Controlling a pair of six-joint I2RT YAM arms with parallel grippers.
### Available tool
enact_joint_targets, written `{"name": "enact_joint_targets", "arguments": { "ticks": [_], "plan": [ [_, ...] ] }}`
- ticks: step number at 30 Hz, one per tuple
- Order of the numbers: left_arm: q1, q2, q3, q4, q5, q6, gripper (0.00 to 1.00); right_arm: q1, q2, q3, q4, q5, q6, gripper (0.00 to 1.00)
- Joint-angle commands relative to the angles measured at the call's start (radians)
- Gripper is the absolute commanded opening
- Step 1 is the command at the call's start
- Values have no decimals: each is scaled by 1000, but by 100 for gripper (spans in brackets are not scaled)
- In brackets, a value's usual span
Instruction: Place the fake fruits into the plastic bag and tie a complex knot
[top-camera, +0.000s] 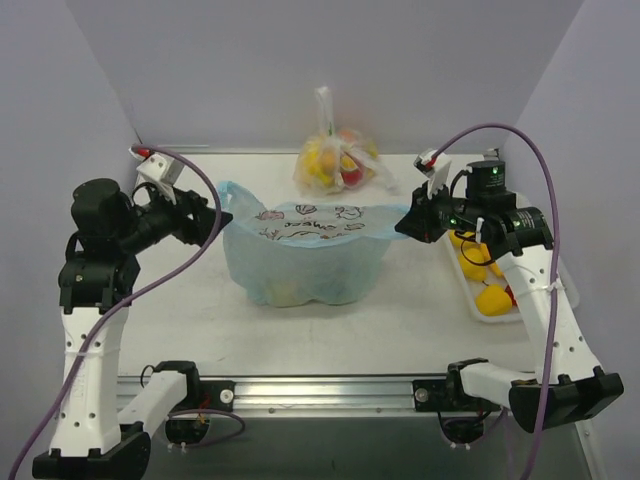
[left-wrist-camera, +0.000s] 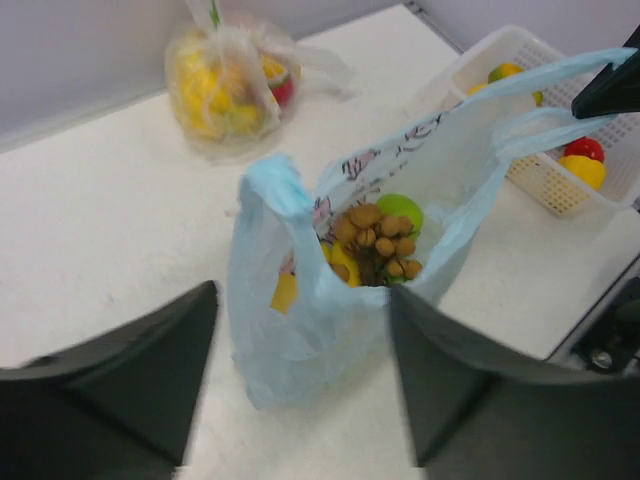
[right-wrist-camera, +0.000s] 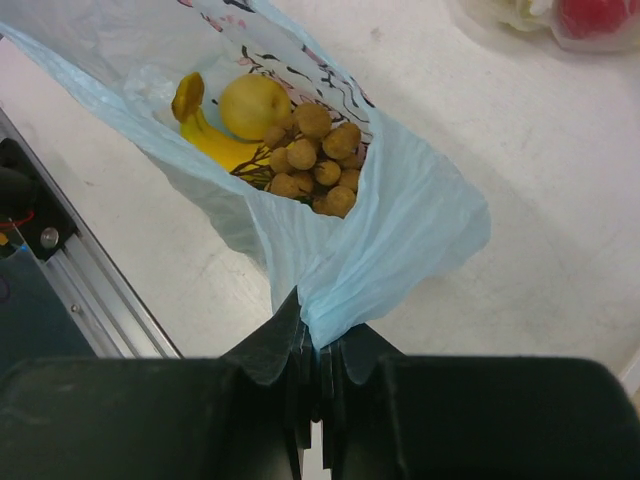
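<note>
Pinching the plastic bag (top-camera: 300, 265), right end effector (right-wrist-camera: 318, 345) is clamped; left end effector (left-wrist-camera: 302, 300) gapes.

A robotics lab test cell: plain pale walls (top-camera: 320, 60) box in a white desk (top-camera: 190, 300), robot arms (top-camera: 85, 370) are bolted to an aluminium rail (top-camera: 330, 392), and purple cables (top-camera: 490, 125) loop loose.

light: bright, even, overhead | shadows: soft | wrist views: near fingers (left-wrist-camera: 110, 390) blurred
</note>
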Motion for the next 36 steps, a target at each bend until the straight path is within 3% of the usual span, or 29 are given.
{"name": "enact_joint_targets", "arguments": {
  "ticks": [1, 5, 8, 13, 16, 17, 18, 19, 23, 24, 27, 31, 36],
  "plan": [
    [4, -13, 170, 1, 65, 109, 94, 47, -37, 46, 11, 9, 1, 0],
    [4, 0, 296, 1, 100, 155, 97, 53, -40, 56, 11, -2, 17, 0],
    [3, 8, 330, -4, 261, 202, 97, 53, -53, 60, 8, -17, 17, 0],
    [-52, 50, 347, -181, 308, 460, 97, 67, -79, 38, -26, -46, -16, 0],
    [-274, 42, 269, -208, 82, 592, 97, 71, -85, 30, -51, -14, -45, 0],
    [-445, 40, 217, -208, -1, 621, 97, 74, -86, 26, -57, -9, -55, 0],
    [-529, 40, 190, -205, -184, 682, 97, 73, -88, 23, -60, -8, -56, 0],
    [-599, 42, 164, -194, -259, 710, 97, 74, -88, 20, -61, -8, -56, 0],
    [-778, 83, 113, -127, -427, 800, 97, 78, -85, 17, -69, -3, -61, 0],
    [-887, 86, 89, -116, -520, 896, 97, 78, -85, 17, -74, 0, -68, 0],
    [-1075, 105, 6, -64, -674, 1046, 97, 78, -88, 21, -89, -6, -84, 0],
    [-1103, 164, -49, 25, -740, 1066, 97, 82, -100, 12, -111, -26, -104, 0],
    [-1096, 201, -187, 349, -815, 1129, 97, 111, -141, -25, -150, -19, -156, 0]
  ]
}}
